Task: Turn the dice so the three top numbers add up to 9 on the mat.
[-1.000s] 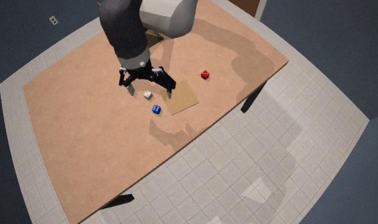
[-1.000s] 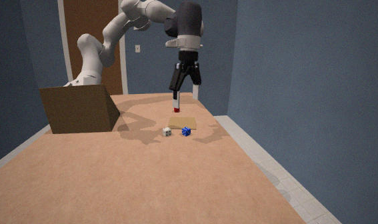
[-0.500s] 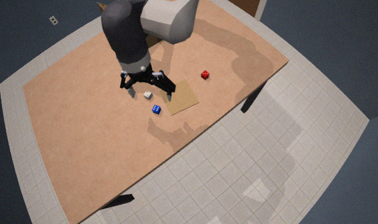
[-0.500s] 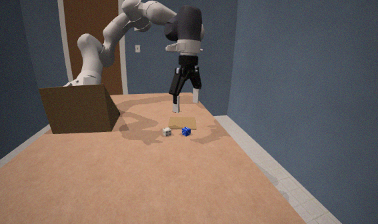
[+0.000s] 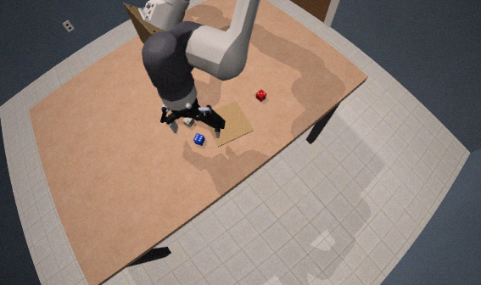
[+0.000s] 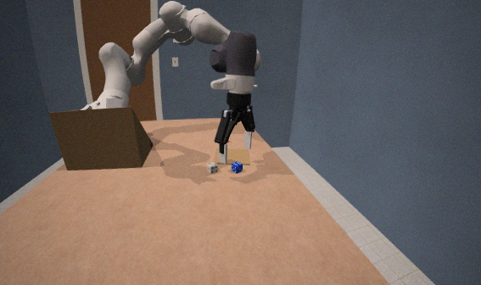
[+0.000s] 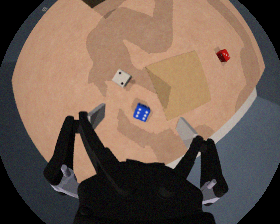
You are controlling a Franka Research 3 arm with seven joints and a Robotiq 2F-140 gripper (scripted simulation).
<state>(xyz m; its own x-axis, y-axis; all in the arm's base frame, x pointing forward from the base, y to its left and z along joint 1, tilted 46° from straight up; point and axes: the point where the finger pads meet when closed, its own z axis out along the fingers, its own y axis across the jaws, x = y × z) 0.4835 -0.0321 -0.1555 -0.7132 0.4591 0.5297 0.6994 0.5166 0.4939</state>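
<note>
My gripper (image 5: 195,131) (image 6: 235,152) (image 7: 142,117) is open and empty, fingers pointing down above the table near the blue die. The blue die (image 5: 198,139) (image 6: 237,167) (image 7: 142,112) lies on the table beside the mat, six pips on top; in the wrist view it shows between the fingertips. The white die (image 5: 188,122) (image 6: 212,168) (image 7: 121,78) lies off the mat, seemingly two pips on top. The red die (image 5: 260,95) (image 7: 223,55) lies beyond the mat's other side, its top number unclear. The tan mat (image 5: 237,120) (image 6: 242,154) (image 7: 191,85) lies flat, bearing no die.
A brown wedge-shaped block (image 6: 102,140) stands on the table (image 5: 114,170) (image 6: 178,225) near the arm's base. The table's long edge runs past the mat on the side away from the base.
</note>
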